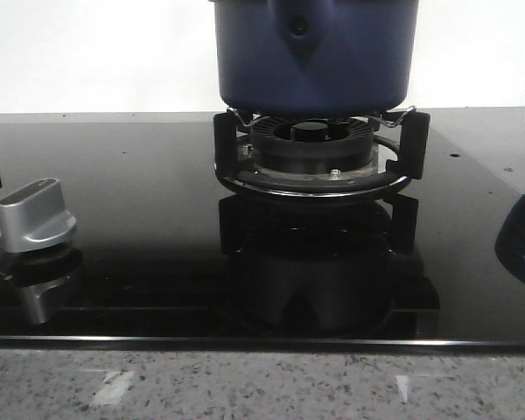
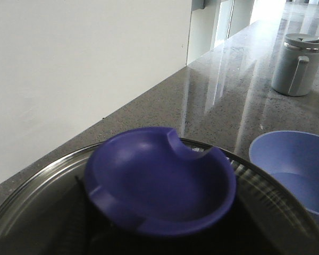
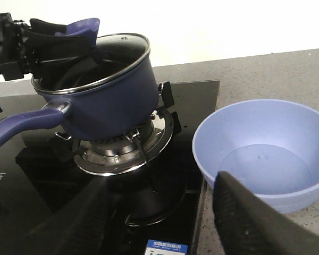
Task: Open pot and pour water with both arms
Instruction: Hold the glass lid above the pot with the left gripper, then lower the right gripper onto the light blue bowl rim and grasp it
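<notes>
A glossy black glass hob (image 1: 114, 262) is set into a speckled grey stone counter (image 1: 262, 385). At its centre sits a round gas burner (image 1: 311, 144) ringed by black metal pan supports (image 1: 416, 140). A silver control knob (image 1: 37, 214) stands near the hob's left edge, mirrored in the glass. To the right, a light blue bowl (image 3: 263, 151) rests on the counter just beside the hob. Farther along the counter stands a grey lidded jug (image 2: 297, 64). A plain white wall (image 1: 87, 52) runs behind.

Pot (image 1: 315, 52): matt navy sides, glass lid (image 3: 109, 50) with metal rim. Hob (image 1: 140, 254): glossy black glass. Knob (image 1: 35, 214): brushed silver. Bench (image 1: 262, 385): speckled stone. Bowl (image 3: 263, 151): smooth matt plastic.
</notes>
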`<state>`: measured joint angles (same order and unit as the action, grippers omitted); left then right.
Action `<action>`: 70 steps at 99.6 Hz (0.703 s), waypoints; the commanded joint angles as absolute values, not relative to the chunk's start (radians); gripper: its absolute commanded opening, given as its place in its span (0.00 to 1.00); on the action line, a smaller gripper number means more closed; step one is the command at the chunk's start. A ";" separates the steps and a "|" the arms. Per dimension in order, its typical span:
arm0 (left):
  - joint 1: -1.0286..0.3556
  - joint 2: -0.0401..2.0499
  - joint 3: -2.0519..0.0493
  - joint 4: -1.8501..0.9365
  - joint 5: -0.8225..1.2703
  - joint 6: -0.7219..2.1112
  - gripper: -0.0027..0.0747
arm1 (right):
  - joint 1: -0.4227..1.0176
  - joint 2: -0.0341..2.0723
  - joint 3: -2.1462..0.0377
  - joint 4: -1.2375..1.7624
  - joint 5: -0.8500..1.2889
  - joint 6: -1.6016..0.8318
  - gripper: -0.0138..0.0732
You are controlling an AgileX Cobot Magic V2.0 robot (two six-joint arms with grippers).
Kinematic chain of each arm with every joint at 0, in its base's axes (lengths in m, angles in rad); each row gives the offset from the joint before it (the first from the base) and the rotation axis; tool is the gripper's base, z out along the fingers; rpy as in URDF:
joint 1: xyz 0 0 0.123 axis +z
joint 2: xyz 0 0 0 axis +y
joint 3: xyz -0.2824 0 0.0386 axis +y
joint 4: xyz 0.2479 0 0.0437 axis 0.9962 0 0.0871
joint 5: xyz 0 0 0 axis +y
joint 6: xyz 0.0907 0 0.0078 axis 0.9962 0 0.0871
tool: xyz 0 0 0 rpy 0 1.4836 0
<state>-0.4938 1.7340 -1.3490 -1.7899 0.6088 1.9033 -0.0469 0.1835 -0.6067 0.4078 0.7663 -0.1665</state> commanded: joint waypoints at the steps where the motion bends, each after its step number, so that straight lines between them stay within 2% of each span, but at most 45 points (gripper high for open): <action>1: -0.496 1.657 -1.386 -1.873 0.643 1.892 0.35 | -0.046 0.209 -0.630 0.410 0.689 -0.176 0.61; 34: -0.484 1.585 -1.416 -1.873 0.651 1.878 0.35 | -0.046 0.209 -0.630 0.405 0.682 -0.176 0.61; 70: -0.310 1.433 -1.363 -1.790 0.768 1.705 0.35 | -0.046 0.209 -0.630 0.405 0.682 -0.176 0.61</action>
<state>-0.3462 1.5327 -1.3549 -1.7519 0.7064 1.7446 -0.0469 0.1835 -0.6067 0.3982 0.7596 -0.1665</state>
